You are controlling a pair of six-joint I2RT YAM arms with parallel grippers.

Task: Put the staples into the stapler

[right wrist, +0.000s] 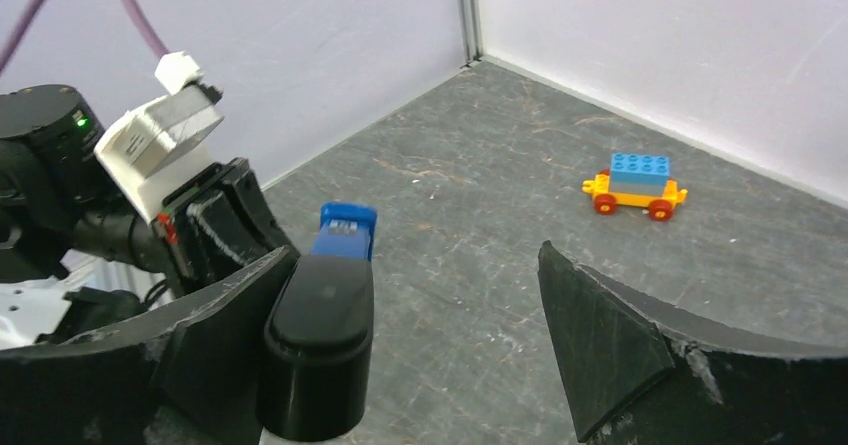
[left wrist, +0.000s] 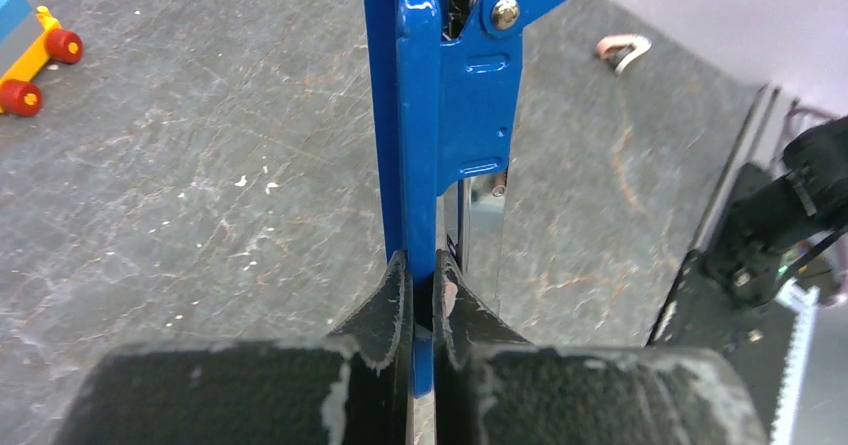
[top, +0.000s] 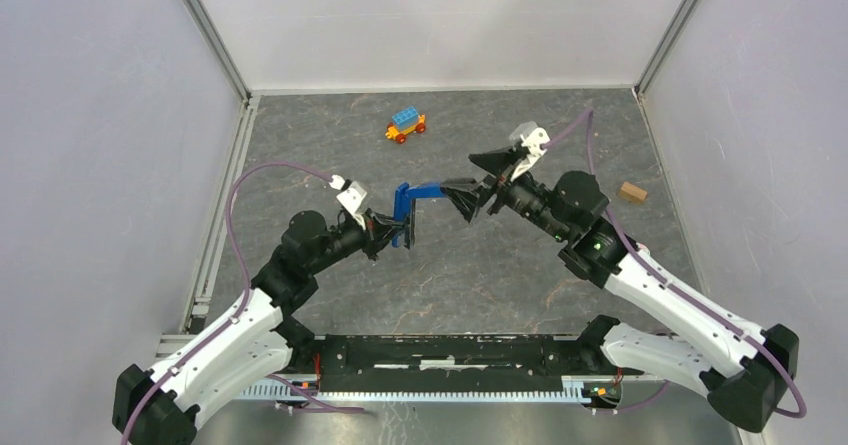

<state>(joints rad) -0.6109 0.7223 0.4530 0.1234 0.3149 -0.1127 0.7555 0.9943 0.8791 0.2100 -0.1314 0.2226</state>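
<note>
Grey marbled tabletop [top: 450, 285], white walls. Left of centre, my left gripper [top: 398, 231] has its jaws clamped on the base of the blue stapler [top: 404, 205], which is upright at mid-frame with its top arm pointing right. My right gripper [top: 458, 175] has its jaws spread wide, the arm's tip beside one finger. A toy car [top: 405, 125] sits above centre.

Table [top: 500, 275] — dark grey, marbled, pale walls on three sides. Toy car [top: 405, 125] on wheels near far edge. Small brown block [top: 631, 192] near right wall — well apart from car.
</note>
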